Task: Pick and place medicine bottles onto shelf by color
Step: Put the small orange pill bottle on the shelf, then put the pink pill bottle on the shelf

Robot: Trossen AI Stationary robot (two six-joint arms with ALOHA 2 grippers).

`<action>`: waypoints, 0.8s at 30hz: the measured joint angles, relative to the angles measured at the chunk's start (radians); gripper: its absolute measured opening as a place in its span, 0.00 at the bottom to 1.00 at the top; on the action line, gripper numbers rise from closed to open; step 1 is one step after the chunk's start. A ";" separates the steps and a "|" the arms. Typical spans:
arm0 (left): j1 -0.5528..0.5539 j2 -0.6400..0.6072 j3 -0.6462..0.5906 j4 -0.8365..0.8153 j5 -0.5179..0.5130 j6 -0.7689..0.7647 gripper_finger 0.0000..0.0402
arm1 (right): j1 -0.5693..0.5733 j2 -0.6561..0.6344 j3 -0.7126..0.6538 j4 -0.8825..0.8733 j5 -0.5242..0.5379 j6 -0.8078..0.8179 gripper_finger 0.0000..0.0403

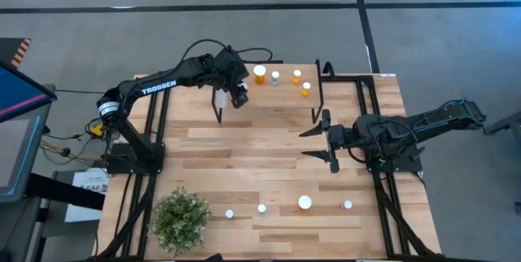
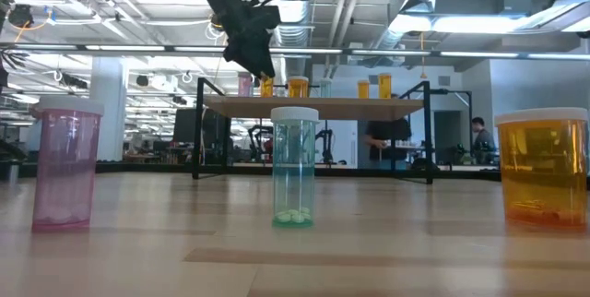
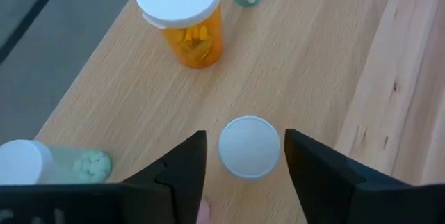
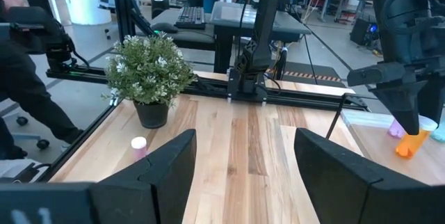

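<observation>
I see the bench (image 1: 269, 144) from above, and both arms reach over it. My left arm stretches from its base at the left toward the far side, and its wrist bends down over the left end of the shelf (image 1: 269, 99). The left gripper (image 3: 245, 156) has its fingers spread, and a small bottle with a white cap (image 3: 249, 147) stands between them on the shelf plank; the fingers do not touch the cap. My right arm is held well above the bench and extended from the right side toward the middle of the bench, and the right gripper (image 1: 319, 141) has its fingers spread wide with nothing between them.

The shelf stands at the far edge of the bench. On it I see a large orange bottle (image 1: 260, 73) with orange pills inside, then a small pale bottle (image 1: 276, 76), and two small orange bottles (image 1: 297, 76) (image 1: 306, 89) more to the right. One pale green bottle (image 3: 52, 165) with green pills stands just beside the left fingers.

A green plant (image 1: 181, 219) stands at the near left corner. Four bottles stand in a row along the near side: a pink one (image 2: 64, 169), a pale blue-green one (image 2: 294, 165) with a few pills at its bottom, a large orange one (image 2: 543, 168), and a small pink one (image 1: 348, 205) at the right end.
</observation>
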 joint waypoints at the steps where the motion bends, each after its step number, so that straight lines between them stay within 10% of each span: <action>1: 0.000 -0.005 -0.001 -0.004 0.000 0.000 0.46 | 0.000 0.000 0.000 0.000 0.000 0.000 0.66; 13: -0.034 -0.219 -0.001 -0.017 -0.012 -0.020 0.49 | -0.004 0.000 0.000 -0.003 0.000 -0.017 0.66; 24: -0.372 -0.533 -0.285 0.168 -0.009 -0.088 0.49 | -0.001 0.000 0.000 -0.002 0.000 -0.002 0.66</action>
